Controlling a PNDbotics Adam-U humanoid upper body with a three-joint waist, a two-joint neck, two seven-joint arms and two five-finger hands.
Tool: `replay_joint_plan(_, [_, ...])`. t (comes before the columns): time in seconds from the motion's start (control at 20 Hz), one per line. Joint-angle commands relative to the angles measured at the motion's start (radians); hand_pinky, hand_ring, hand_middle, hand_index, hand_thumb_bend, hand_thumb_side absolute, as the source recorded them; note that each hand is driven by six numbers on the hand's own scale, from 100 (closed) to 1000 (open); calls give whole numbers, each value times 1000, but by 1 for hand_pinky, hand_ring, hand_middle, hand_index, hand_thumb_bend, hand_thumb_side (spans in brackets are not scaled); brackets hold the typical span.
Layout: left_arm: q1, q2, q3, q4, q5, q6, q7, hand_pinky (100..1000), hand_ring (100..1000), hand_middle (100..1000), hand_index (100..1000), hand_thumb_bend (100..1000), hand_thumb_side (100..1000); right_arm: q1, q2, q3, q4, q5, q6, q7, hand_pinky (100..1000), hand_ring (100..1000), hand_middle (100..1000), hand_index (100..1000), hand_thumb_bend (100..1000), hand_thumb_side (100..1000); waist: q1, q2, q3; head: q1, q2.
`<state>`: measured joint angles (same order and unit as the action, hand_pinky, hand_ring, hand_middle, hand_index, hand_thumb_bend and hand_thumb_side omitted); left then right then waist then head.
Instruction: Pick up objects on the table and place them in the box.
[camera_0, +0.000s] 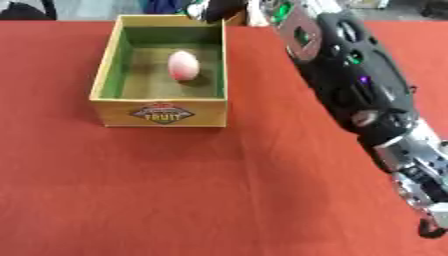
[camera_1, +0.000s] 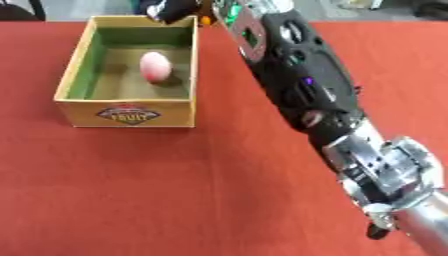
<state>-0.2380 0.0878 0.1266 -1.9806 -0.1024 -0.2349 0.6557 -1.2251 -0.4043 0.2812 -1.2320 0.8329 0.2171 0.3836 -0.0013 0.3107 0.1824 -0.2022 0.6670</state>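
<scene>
The worktop (camera_0: 175, 190), covered in red cloth, filled both views and carried no loose object in sight. Across it the robot's right arm (camera_1: 297, 75), black with silver joints, reached from the lower right toward the far edge. The box (camera_0: 109, 65), a wooden tray with green inner walls and a fruit label on its near face, stood upright at the upper left. The right hand (camera_1: 173, 10) lay at the box's far right corner, at the frame's top edge; its fingers appeared curled, and a small orange thing (camera_1: 205, 20) showed just beside it, but whether the hand held that thing could not be told. The left hand appeared in neither view. A pink-and-white egg-shaped object (camera_0: 183, 65) rested inside the box, on its floor, nearer the far wall, touching no side.

Handling, as a judgement: the egg-shaped object looked light, smooth and rounded, so apt to roll or slip; it would best be taken across its narrower middle with fingers opposite the thumb. Whether it was hard or soft could not be told.

Between views: the right eye view showed the orange thing and more of the silver forearm; the left eye view cut the hand closer and hid the orange thing.
</scene>
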Motion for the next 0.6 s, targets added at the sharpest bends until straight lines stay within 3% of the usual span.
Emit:
replay_joint_plan(0.05, [-4,17,10,-19,-5,0,5,615,511,466,631,100,674,8,-90,-19,-154,-114,98,-65,633,772,665,849,100,536,8,-25,-4,9,6])
replay_joint_plan(0.2, [-4,17,11,-19,-7,2,6,615,511,467,631,100,674,76,-162,-29,-319,-249,182,-159,604,762,669,837,100,548,11,-25,-10,13,3])
replay_joint_plan(0.35, [-7,17,12,-19,-9,2,8,614,511,467,631,100,675,168,-224,-46,-492,-402,233,-248,588,758,667,838,100,571,18,-24,-12,23,-2])
replay_joint_plan(0.6, [-10,12,13,-19,-10,3,10,613,511,468,631,100,678,301,-275,-98,-723,-600,262,-403,581,816,713,862,100,615,30,-25,-16,36,-4])
